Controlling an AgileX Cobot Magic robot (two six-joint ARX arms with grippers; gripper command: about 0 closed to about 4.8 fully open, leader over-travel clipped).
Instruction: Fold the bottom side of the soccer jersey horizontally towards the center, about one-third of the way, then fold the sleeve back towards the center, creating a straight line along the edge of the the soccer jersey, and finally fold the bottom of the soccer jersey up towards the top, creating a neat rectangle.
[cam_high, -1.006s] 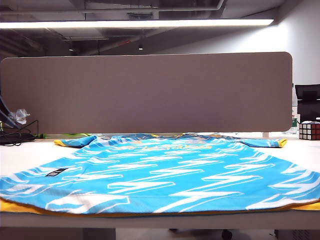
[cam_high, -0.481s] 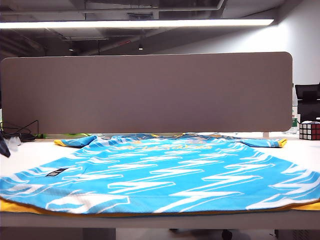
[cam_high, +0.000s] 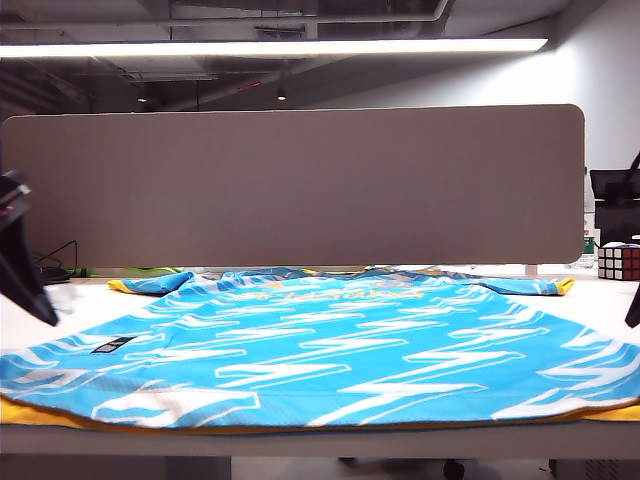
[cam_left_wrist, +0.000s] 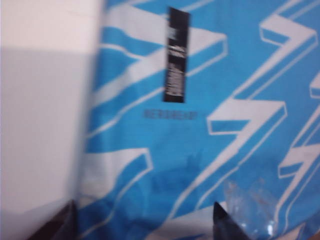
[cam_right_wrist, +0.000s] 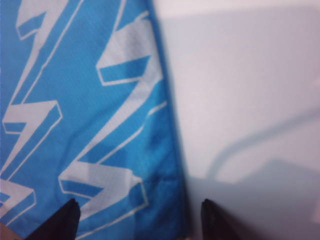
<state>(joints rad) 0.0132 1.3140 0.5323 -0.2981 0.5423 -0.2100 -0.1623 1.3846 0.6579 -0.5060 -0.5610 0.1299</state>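
Note:
The soccer jersey (cam_high: 320, 345) lies spread flat on the white table (cam_high: 70, 305), its sky-blue face with white zigzags turned up and yellow trim showing along the near hem. My left gripper (cam_high: 40, 305) hangs at the jersey's left side. In the left wrist view it (cam_left_wrist: 145, 222) is open over the fabric near a black tag (cam_left_wrist: 177, 55), with one fingertip (cam_left_wrist: 67, 220) by the cloth's edge. My right gripper (cam_high: 633, 305) shows only at the frame's right border. In the right wrist view it (cam_right_wrist: 140, 220) is open and straddles the jersey's edge (cam_right_wrist: 170, 150).
A grey partition panel (cam_high: 300, 185) stands behind the table. A Rubik's cube (cam_high: 618, 262) sits at the back right. Dark cables (cam_high: 55, 268) lie at the back left. The table's front edge runs just below the jersey's hem.
Both arms have come into the exterior view, the left one down at the left edge and the right one at the right edge. The jersey has not moved.

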